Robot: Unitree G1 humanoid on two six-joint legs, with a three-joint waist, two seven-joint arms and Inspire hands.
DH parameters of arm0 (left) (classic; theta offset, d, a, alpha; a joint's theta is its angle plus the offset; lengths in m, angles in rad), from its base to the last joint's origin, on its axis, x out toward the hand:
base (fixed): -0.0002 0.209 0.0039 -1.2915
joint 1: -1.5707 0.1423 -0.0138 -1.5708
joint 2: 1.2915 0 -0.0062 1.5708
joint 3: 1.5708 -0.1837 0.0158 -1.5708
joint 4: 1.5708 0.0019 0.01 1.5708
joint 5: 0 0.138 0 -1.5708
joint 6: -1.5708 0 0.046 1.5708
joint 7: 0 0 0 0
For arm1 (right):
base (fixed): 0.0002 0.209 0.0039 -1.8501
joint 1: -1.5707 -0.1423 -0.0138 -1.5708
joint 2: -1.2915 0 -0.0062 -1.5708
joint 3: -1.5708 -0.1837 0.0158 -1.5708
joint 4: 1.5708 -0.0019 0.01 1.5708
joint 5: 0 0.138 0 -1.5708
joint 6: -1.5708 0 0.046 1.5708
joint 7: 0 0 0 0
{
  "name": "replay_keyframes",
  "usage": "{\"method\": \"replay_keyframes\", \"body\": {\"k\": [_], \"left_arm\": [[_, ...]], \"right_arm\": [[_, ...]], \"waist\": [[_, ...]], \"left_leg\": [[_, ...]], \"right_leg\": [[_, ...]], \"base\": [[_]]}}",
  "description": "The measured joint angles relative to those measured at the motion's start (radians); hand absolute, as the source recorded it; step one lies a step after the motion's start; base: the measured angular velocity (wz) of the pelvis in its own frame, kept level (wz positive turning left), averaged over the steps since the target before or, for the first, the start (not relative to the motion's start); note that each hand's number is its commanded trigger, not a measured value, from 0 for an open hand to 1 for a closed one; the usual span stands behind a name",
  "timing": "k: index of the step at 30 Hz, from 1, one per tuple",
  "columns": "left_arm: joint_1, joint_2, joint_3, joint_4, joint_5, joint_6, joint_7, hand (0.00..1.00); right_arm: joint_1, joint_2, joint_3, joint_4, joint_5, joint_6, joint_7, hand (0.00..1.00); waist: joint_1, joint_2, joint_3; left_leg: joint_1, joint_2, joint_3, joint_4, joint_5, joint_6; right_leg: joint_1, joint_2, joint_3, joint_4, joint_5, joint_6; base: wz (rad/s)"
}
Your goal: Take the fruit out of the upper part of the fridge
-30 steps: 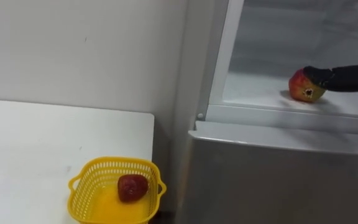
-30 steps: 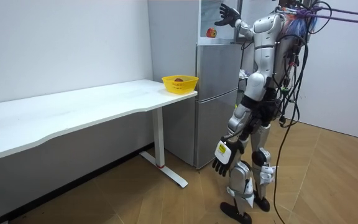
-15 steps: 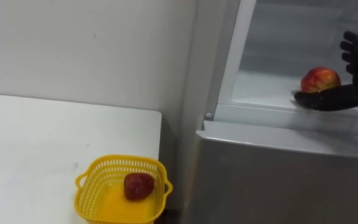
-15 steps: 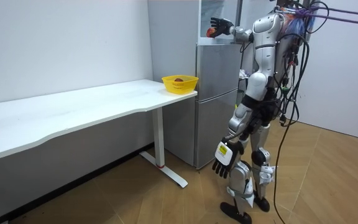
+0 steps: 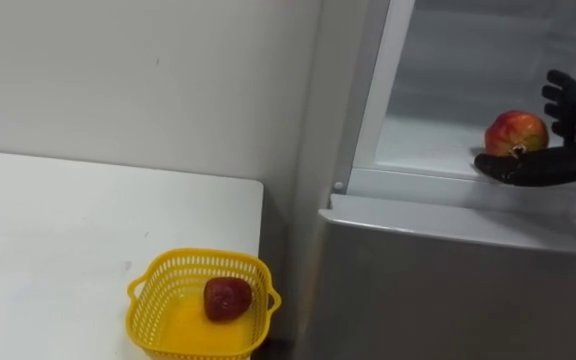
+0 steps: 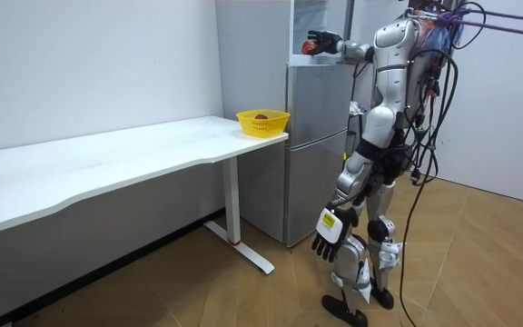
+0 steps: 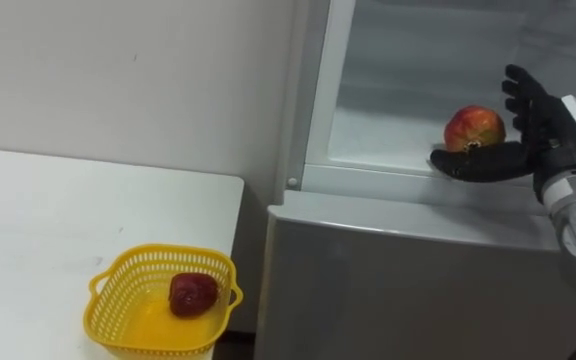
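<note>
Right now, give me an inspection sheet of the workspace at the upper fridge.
surface: upper fridge shelf, compartment open, holds the apple; white table beside the fridge.
job's things: apple near the shelf's front edge, not yet gripped.
clutter: yellow basket at the table's corner, with a dark red fruit in it.
hands: right hand open beside the apple, thumb low in front of it; left hand hangs relaxed by the thigh.
cables: black cables hang behind the robot, down to the floor.
surroundings: white wall behind the table, wooden floor.
</note>
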Motion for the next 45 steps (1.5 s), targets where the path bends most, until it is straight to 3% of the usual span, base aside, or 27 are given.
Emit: {"method": "replay_keyframes", "body": {"k": [4,20,21,22,45], "left_arm": [[0.001,0.000,0.005,0.000,0.000,0.018,0.000,0.00],[0.007,0.000,0.006,-0.011,0.000,0.019,0.000,0.00],[0.007,0.000,0.006,-0.011,0.000,0.019,0.000,0.00],[0.007,0.000,0.006,-0.011,0.000,0.019,-0.001,0.00],[0.019,0.000,0.006,-0.014,0.000,0.024,0.000,0.00]], "right_arm": [[0.000,0.000,-0.001,0.005,0.020,0.001,0.016,0.00],[-0.001,-0.001,-0.001,0.034,0.071,0.009,0.059,0.02],[-0.003,-0.001,-0.001,0.037,0.073,0.009,0.060,0.41],[-0.007,-0.001,-0.001,0.047,0.075,0.009,0.065,1.00],[-0.057,-0.015,-0.002,0.084,0.073,0.029,0.083,1.00]], "waist": [[0.000,0.000,-0.0003],[-0.005,-0.005,-0.0042],[-0.005,-0.005,-0.0042],[-0.005,-0.005,-0.0042],[-0.004,-0.008,0.0003]], "left_leg": [[0.000,0.000,0.000,0.000,0.000,0.000],[0.000,0.000,0.001,0.001,0.000,0.000],[0.001,0.000,0.003,0.001,0.000,0.000],[0.001,0.000,0.003,0.002,0.000,0.000],[0.001,0.000,0.004,-0.002,0.000,0.000]], "right_leg": [[0.000,0.000,0.000,0.000,0.000,0.000],[0.002,0.000,-0.001,0.000,0.000,0.000],[0.002,0.000,-0.001,0.000,0.000,0.000],[0.002,0.000,-0.001,0.001,0.000,0.000],[0.000,0.000,-0.001,0.000,0.000,0.000]], "base": [[0.00],[0.00],[0.00],[0.00],[0.00]]}}
